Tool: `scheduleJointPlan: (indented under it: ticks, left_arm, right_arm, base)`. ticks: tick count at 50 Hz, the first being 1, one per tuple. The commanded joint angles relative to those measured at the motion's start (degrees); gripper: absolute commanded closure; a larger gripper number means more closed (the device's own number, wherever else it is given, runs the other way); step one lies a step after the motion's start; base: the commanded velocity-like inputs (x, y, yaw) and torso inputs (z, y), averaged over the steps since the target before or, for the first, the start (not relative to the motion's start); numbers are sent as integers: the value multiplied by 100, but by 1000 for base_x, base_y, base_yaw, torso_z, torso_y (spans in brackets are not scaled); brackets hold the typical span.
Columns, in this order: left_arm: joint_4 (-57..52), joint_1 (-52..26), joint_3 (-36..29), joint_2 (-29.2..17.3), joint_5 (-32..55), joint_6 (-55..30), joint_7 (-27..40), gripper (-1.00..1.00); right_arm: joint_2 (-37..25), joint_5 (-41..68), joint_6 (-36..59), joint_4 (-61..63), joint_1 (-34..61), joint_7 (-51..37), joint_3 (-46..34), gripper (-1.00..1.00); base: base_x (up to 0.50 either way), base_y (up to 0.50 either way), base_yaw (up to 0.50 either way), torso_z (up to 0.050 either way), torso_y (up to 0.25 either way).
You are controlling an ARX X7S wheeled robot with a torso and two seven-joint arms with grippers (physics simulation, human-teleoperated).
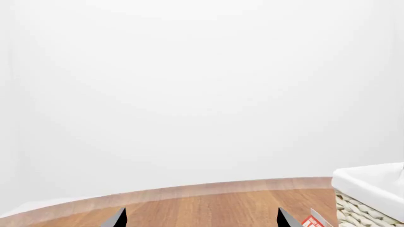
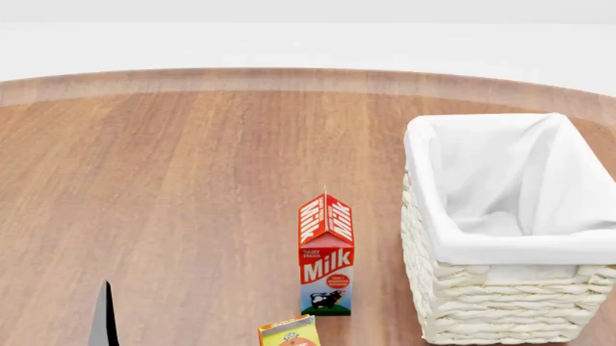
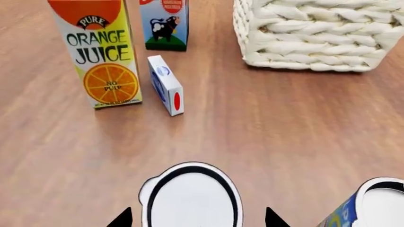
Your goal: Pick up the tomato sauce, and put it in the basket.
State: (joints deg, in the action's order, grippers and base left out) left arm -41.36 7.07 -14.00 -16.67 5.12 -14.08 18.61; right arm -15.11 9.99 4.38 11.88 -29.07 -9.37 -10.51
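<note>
Wood-grain planking is covering the round table (image 2: 173,187), warm brown with a paler band running along its curved edge, and plain white walls are closing off the room behind it.

From the head view, a dark finger (image 2: 104,317) of the left arm is poking up at the table's 7 o'clock. The milk carton (image 2: 325,259), a gabled red-and-white box, is standing upright near the middle. The orange juice carton (image 2: 288,333) is peeking in at its 6 o'clock. The basket (image 2: 452,303), rectangular, woven of thick cream wicker with white cloth folding over its rim, is sitting at the milk's 3 o'clock, close but apart.

The left gripper (image 1: 202,218) is hanging released over bare wood, its jaws spread wide with nothing between them.

The right gripper (image 3: 198,220) is also released. Its jaws are straddling the tomato sauce (image 3: 192,198), which is standing on the table showing only its round pale lid and dark rim; its label is hidden. Neither jaw is visibly touching it. A small white-and-blue box (image 3: 165,85) is lying just beside the juice, and a blue-and-yellow can (image 3: 372,203) is standing near the tomato sauce, well short of the basket.
</note>
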Motion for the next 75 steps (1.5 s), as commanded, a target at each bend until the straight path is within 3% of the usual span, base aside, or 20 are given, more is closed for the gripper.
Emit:
scheduleJointPlan:
  ticks: [1,5,6,13,25,26,38,56,69,75]
  left_arm:
    - [6,-13,-9,-34,44,8,38,-100]
    - [9,-15,-14,-42,63,19,48,-100]
    - [13,-18,-17,-42,73,20,48,-100]
    - [30,-20,-46,-61,88,32,61,-100]
    - [-64,-28,-27,-107,156,-78,108,-100]
    - [-71,-37,-23,-111,163,-100,112,-100]
    - [-18,-72,-21,-140,234,-112,126,-100]
    - [12,-100,-71,-171,281,-116,158,-100]
    - [-60,-101,-112,-214,270,-167,205,-100]
    - [-33,-107,-117,-222,283,-152,219,-100]
  right_arm:
    - [12,87,179,-103,108,-11,-45,-100]
    - [-11,89,157,-51,89,-4,-65,-100]
    - [-11,79,105,-45,78,-1,-72,100]
    - [-38,22,-2,-39,55,-3,-127,100]
    - [-302,135,-413,1344,-102,-79,173,100]
    - [-433,223,-32,1986,-118,-172,264,100]
    - [-636,472,558,3098,604,-411,602,100]
    - [-1068,1443,2227,3900,2693,-861,1337,100]
    - [-1329,1766,3365,3554,5262,-1032,1116,100]
    - [-1242,1768,3422,2838,6065,-911,964,100]
  base:
    - [0,0,0,0,0]
    - [0,0,0,0,0]
    - [0,0,0,0,0]
    - [0,0,0,0,0]
    - [0,0,0,0,1]
    - [0,0,0,0,0]
    - [0,0,0,0,0]
    - [0,0,0,0,0]
    - [0,0,0,0,0]
    - [0,0,0,0,2]
